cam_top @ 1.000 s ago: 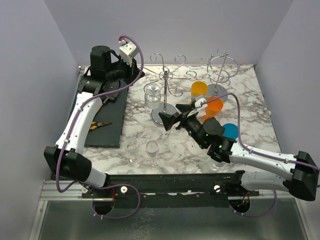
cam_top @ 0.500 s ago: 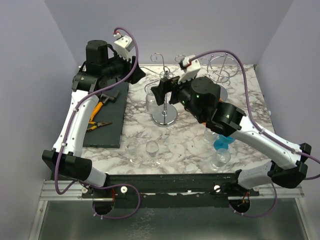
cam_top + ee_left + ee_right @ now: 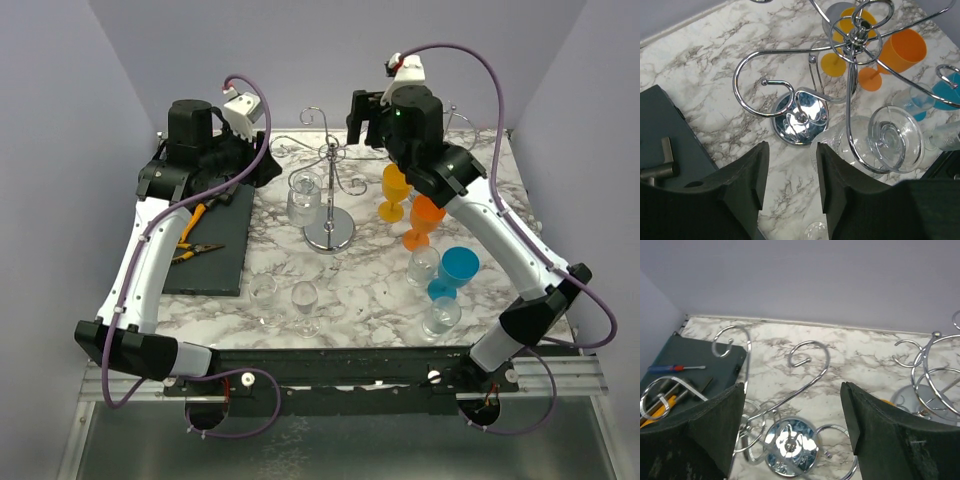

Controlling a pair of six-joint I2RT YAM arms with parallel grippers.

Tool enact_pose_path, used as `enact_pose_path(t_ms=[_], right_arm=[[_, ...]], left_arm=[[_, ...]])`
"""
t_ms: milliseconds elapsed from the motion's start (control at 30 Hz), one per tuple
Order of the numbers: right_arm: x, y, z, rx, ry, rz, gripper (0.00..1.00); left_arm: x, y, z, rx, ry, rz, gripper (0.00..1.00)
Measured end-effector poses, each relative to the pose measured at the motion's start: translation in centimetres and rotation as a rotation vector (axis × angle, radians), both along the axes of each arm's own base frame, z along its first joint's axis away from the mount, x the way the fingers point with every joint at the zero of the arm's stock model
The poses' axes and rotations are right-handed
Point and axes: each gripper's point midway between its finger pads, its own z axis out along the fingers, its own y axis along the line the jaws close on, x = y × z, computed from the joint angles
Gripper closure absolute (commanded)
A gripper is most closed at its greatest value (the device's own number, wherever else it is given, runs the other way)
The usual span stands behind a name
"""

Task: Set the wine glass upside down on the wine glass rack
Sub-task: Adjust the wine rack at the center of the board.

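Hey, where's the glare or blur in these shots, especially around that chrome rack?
Left wrist: the chrome rack base throws bright mirror glare, and the wine glass foot glints. Right wrist: the near fingers look dark and slightly soft. Top external: even light, faint shadows, sharp.

The right pincer [image 3: 792, 390], spread wide and empty, hangs above the chrome wine glass rack [image 3: 790, 442].

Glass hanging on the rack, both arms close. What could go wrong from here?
Left gripper is open right beside the wine glass, which hangs by its foot in one hook of the rack; a sideways retreat could clip that hook and unseat it.
Right gripper hovers open over the rack's curled arms; dropping lower could snag one and tip the stand.
Orange goblets stand right beside the rack; a low swing there could topple them.
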Motion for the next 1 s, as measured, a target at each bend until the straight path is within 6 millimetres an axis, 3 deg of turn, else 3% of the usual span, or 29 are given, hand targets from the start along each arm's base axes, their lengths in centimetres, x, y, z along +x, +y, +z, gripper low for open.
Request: enact_pose_path(t_ms=[67, 200, 567, 767, 1000], right_arm=[[1.9, -1.5, -0.3, -0.002, 0.008, -0.039, 0.19], [3.8, -2.1, -1.0, 0.004, 0.025, -0.042, 0.21], [7.9, -2.5, -3.7, 0.031, 0.091, -0.001, 0.32], [8.8, -3.0, -4.9, 0.045, 0.122, 0.007, 0.39], [8.5, -2.0, -5.1, 0.079, 0.140, 0.055, 0.50]], left_arm=[[-0.1, 0.1, -0.7, 0.004, 0.022, 0.005, 0.62], [0.2, 0.3, -1.4, 0.014, 0.042, 0.021, 0.69], [2.7, 0.1, -3.8, 0.040, 0.101, 0.040, 0.71], [3.5, -0.2, -3.7, 0.037, 0.096, 0.040, 0.71], [4.1, -0.3, -3.0, 0.034, 0.080, 0.039, 0.71]])
